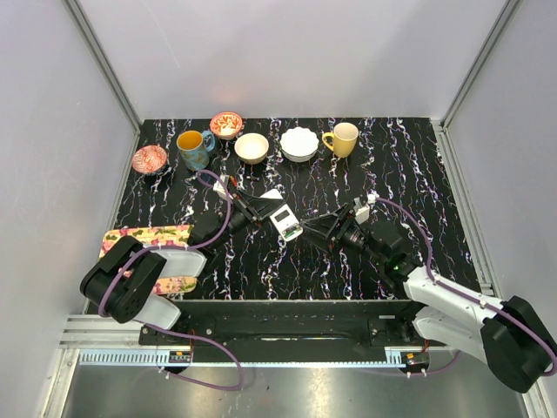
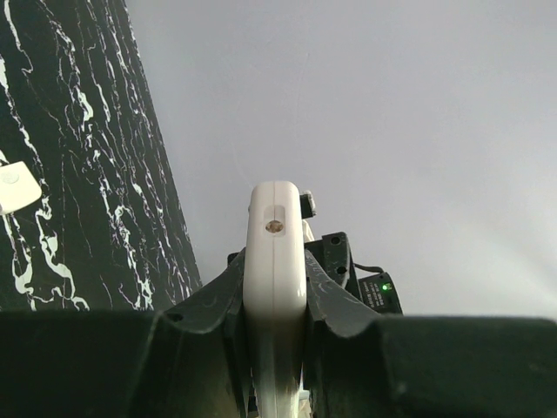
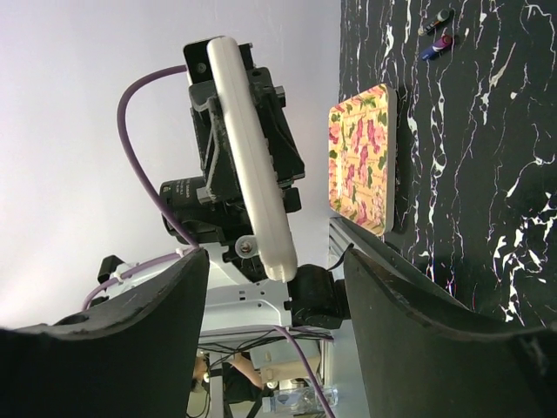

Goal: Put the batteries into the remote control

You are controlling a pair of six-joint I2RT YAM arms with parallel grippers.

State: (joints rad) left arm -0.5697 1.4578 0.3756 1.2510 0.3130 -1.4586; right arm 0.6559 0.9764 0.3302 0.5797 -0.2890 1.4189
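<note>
My left gripper is shut on the remote control, a flat white slab held above the table's middle. In the left wrist view the remote control stands edge-on, clamped between the fingers of the left gripper. My right gripper points at it from the right and is open. In the right wrist view the remote control has its near end between the wide fingers of the right gripper, touching neither. Two batteries lie on the table beyond the floral tray. A thin white panel lies flat on the table.
A floral tray lies at the near left, also in the right wrist view. Along the back stand a pink bowl, a blue mug, a red bowl, a cream bowl, a white scalloped bowl and a yellow mug.
</note>
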